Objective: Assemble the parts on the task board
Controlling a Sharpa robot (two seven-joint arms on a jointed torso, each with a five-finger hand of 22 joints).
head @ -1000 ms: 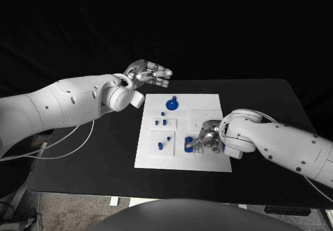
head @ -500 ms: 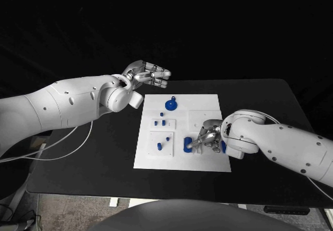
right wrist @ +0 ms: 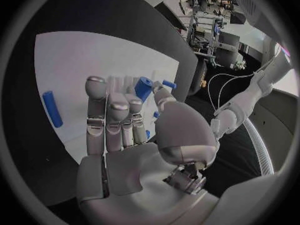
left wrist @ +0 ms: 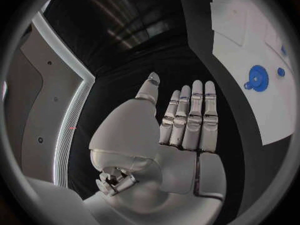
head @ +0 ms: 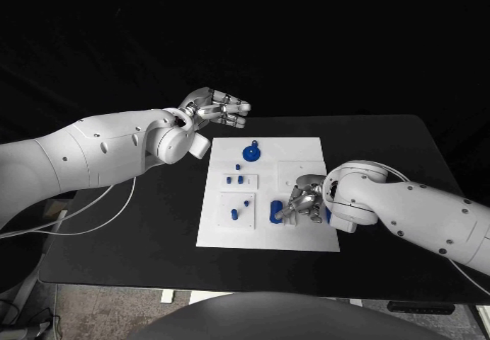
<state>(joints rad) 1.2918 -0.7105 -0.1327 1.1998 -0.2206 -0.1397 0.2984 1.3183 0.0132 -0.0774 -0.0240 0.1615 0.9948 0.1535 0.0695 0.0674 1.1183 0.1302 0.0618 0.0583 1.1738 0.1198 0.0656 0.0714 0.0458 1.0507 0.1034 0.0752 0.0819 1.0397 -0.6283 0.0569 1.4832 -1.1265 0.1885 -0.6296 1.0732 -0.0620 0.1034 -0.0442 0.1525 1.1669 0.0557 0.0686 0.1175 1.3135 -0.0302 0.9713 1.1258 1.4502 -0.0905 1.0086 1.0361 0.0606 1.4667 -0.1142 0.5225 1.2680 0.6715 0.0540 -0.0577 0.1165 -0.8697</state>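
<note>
Pinching a short blue cylinder (right wrist: 143,88) between thumb and fingers, my right hand (head: 306,202) hovers over the task board's (head: 306,152) near-right quarter, beside a long blue peg (head: 277,208). I judge a tilted descent could jam or drop it. My left hand (head: 217,108) idles beyond the board's far edge, fingers straight, empty.

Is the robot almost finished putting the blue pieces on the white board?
Not yet. Some small blue pieces already sit in the board. The right hand is over it, a blue piece at its fingers. A blue bar lies loose. The left hand is open.
</note>
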